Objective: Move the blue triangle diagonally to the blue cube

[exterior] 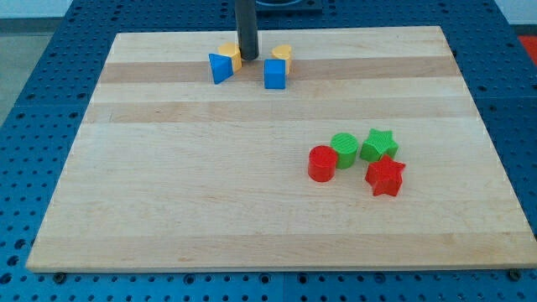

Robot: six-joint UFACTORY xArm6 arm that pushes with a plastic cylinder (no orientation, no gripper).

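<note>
The blue triangle [220,68] lies near the view's top, left of centre, on the wooden board [210,193]. The blue cube [274,74] sits a short way to its right. My tip [248,57] stands between them, slightly toward the view's top, just right of the triangle and apart from the cube. A yellow block [232,54] sits behind the triangle, touching it. Another yellow block [282,55] sits behind the cube.
A cluster lies at the view's right middle: a red cylinder [322,164], a green cylinder [344,149], a green star [379,145] and a red star [385,177]. The board's top edge runs close behind the blue blocks.
</note>
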